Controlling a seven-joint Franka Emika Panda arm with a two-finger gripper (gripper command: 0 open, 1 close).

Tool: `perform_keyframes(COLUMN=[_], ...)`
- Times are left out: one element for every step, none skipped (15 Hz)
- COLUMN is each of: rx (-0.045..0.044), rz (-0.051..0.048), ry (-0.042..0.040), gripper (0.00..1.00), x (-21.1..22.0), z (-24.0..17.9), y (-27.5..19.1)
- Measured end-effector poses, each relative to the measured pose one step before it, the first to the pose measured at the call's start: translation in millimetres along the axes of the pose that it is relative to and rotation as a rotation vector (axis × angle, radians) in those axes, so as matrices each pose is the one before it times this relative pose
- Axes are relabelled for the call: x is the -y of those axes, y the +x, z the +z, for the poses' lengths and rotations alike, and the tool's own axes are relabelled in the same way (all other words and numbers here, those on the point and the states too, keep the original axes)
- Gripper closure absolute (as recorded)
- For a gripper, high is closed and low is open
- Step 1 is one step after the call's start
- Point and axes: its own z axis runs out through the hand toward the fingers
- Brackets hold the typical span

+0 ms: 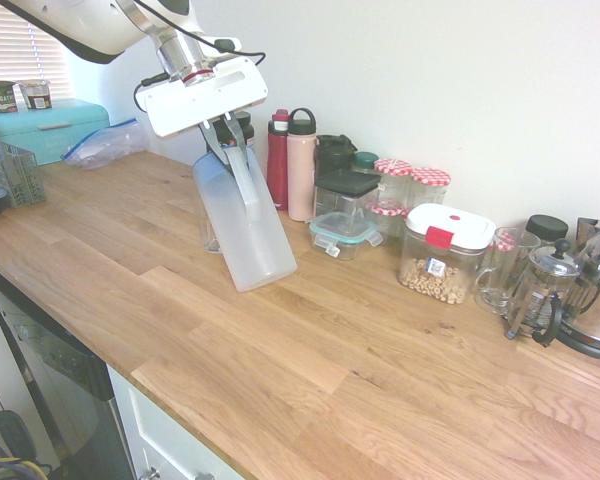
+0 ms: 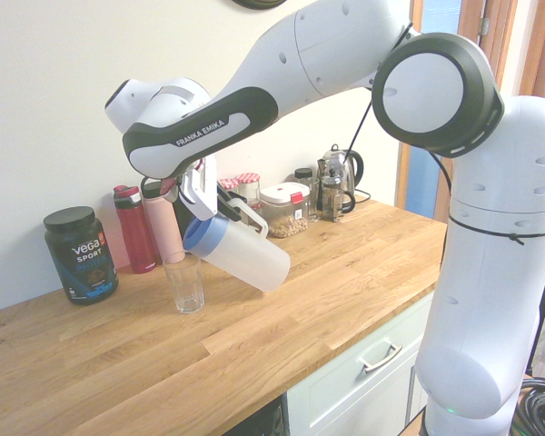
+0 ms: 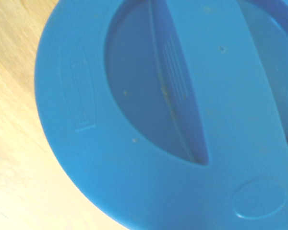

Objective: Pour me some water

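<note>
First exterior view: grips the handle [image 1: 243, 188] of the pitcher [image 1: 255, 240] with the hand [image 1: 223, 138] closed on it, above the bench [image 1: 310, 370]. Leans the pitcher with its lid end higher and to the left, its base lower and to the right. Shows to the right, toward the wall, a cereal container [image 1: 442, 275] and a French press [image 1: 542, 290].

Second exterior view: brings the pitcher's lid end near an upright drinking glass [image 2: 187, 291], standing on the bench to the left. Shows beyond the glass a red bottle [image 2: 134, 232] and a pink bottle [image 2: 164, 227], with a black tub [image 2: 80, 263] farther left.

Wrist view: shows the blue lid [image 3: 149, 191] close up, covering most of the wood behind. Cannot tell the water level.
</note>
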Motion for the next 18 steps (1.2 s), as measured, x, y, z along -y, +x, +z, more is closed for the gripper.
perform_keyframes(rx=[0.00054, 0.00030, 0.00017, -0.00032, -0.00079, -0.00231, -0.00416, -0.00568, -0.00541, -0.00596, -0.00798, -0.01046, -0.01505, -0.01316, -0.00967, -0.00798, -0.00410, -0.00145], rz=[0.00213, 0.00214, 0.00182, 0.00268, 0.00342, 0.00355, 0.00677, 0.01221, 0.01714, 0.02292, 0.02369, 0.02512, 0.03118, 0.03077, 0.03091, 0.03185, 0.03301, 0.02839], ry=[-0.00269, -0.00137, 0.00001, 0.00034, 0.00190, 0.00491, 0.01434, 0.02383, 0.03159, 0.04025, 0.04417, 0.04297, 0.04592, 0.04627, 0.05061, 0.05538, 0.05854, 0.04458], gripper=[1.00, 1.00, 1.00, 1.00, 1.00, 1.00, 1.00, 1.00, 1.00, 1.00, 1.00, 1.00, 1.00, 1.00, 1.00, 1.00, 1.00, 1.00], x=[0.13, 0.11, -0.01, -0.28, -0.20, -0.33, -1.89, -4.06, -5.84, -8.68, -12.27, -14.33, -17.76, -19.37, -21.34, -21.64, -20.57, -21.20], z=[0.63, 0.31, 0.11, 0.14, 0.02, -0.46, -1.40, -3.09, -3.75, -4.32, -4.30, -1.09, 1.59, 3.61, 4.49, 5.37, 5.28, 5.62], y=[1.14, 0.65, 0.26, 0.18, 0.19, 0.20, 0.15, -0.81, -1.65, -2.27, -2.89, -3.55, -4.38, -4.88, -5.65, -5.40, -5.54, -5.78])
